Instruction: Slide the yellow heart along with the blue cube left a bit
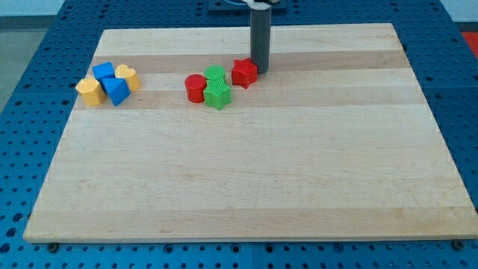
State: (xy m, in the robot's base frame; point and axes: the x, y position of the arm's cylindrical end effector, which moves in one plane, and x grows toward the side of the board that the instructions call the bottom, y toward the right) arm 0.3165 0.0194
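Yellow heart (128,76) sits touching blue cube (104,72) in the cluster at view's left; my tip (259,69), a bare rod holding nothing, touches the red block (244,72) mid-board, so approach the heart's right flank and push left gently.

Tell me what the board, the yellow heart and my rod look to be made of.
Board: pale wood, going by the grain lines and plank bands, matte finish.
Yellow heart: probably plastic or painted wood; uniform saturated colour, faint sheen, no grain visible.
Rod ending in my tip: dark grey, smooth, matte; metal or plastic, cannot tell. The tip stands beside the red block.
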